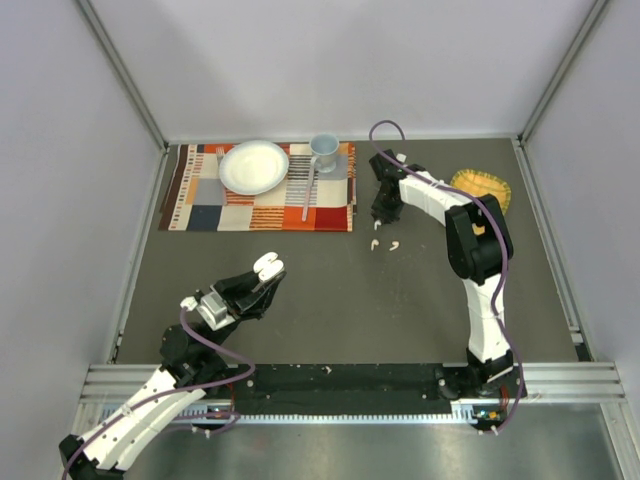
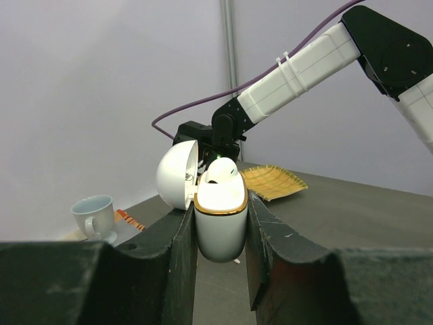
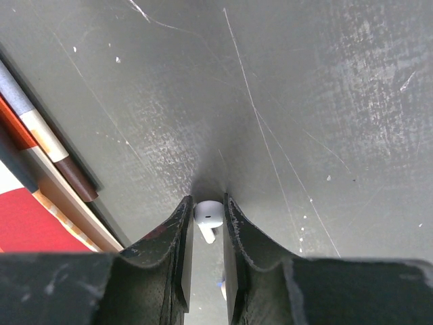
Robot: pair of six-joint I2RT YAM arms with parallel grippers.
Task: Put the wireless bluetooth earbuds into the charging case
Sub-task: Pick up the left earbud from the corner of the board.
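My left gripper (image 1: 262, 278) is shut on the white charging case (image 2: 220, 223), which has a gold rim. It holds the case above the table with its lid (image 2: 177, 175) swung open to the left. One white earbud (image 2: 220, 170) sits in the case. My right gripper (image 3: 205, 204) points down at the dark table beside the mat. Its fingers press both sides of an earbud (image 3: 208, 213) that lies on the surface. In the top view that bud shows at the right gripper's fingertips. Two more earbuds (image 1: 375, 245) (image 1: 394, 243) lie just in front of it.
A striped placemat (image 1: 200, 195) at the back left carries a white plate (image 1: 253, 166), a pale cup (image 1: 323, 150) and a spoon (image 1: 309, 190). A yellow woven coaster (image 1: 484, 185) lies at the back right. Grey walls enclose the table.
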